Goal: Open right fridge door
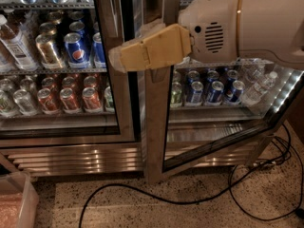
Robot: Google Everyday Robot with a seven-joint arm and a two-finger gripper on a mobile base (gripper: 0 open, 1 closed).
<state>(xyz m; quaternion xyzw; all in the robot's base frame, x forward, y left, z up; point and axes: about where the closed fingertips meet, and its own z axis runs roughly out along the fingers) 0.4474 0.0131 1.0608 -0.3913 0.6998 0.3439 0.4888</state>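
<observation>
Tan plastic gripper (122,61) sat at the free edge of the steel-framed glass right fridge door (156,137), evidently to pull it; whether it was spread or clamped could not be told. That door stood partly ajar.

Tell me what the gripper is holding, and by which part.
It cannot be told. The gripper lies across the steel frame edge of the right fridge door, which stands ajar; any hold is hidden.
</observation>
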